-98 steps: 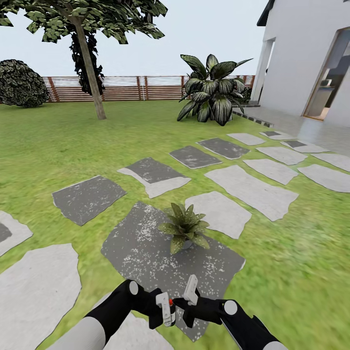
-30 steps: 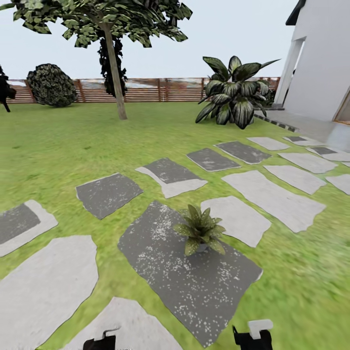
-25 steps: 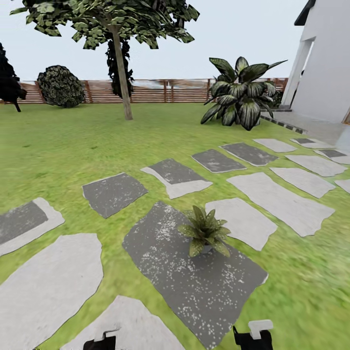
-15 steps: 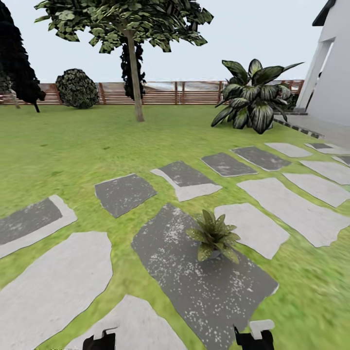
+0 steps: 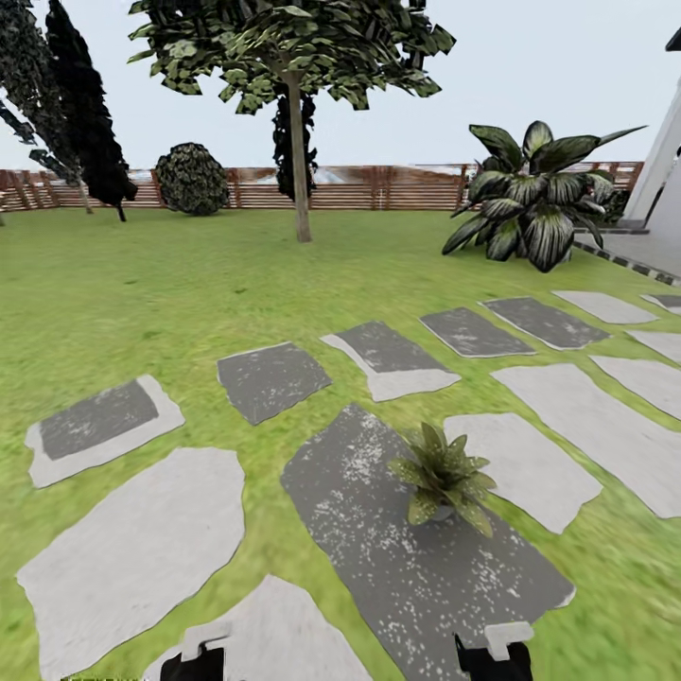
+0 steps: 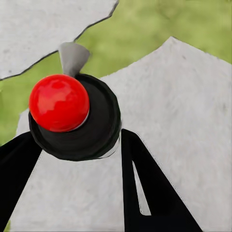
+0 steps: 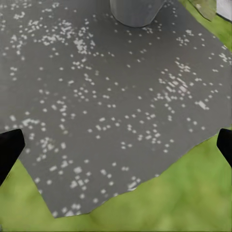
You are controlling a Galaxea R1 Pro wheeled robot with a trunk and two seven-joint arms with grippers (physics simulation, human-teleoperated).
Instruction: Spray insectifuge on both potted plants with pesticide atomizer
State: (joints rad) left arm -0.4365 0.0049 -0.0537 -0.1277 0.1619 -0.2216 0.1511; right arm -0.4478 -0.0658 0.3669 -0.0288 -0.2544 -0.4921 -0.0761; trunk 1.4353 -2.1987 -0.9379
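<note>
- Green lawn (image 5: 142, 284) runs back to a brown slatted fence (image 5: 359, 187), crossed by grey stepping stones, with a tree (image 5: 295, 113) and a big dark-leaved shrub (image 5: 539, 199) near the fence.
- One potted plant (image 5: 443, 476) stands on a dark, white-flecked stepping stone (image 5: 416, 558), ahead of the right gripper (image 5: 494, 654) and slightly toward the left gripper's side.
- Its grey pot (image 7: 135, 10) shows in the right wrist view, standing on the flecked stone beyond the gripper.
- Right gripper: the two dark fingertips (image 7: 9, 150) sit wide apart at opposite edges of the wrist view, with nothing between them.
- Left gripper (image 5: 200, 659) shows at the lower edge of the head view, over a pale stone (image 6: 183, 111).
- Pesticide atomizer (image 6: 72, 116) sits between the left gripper's dark fingers (image 6: 145, 193), seen end-on as a black round body with a red ball on top and a grey nozzle tip; the fingers are clamped on its sides.
- Grass borders the pale stone past the atomizer.
</note>
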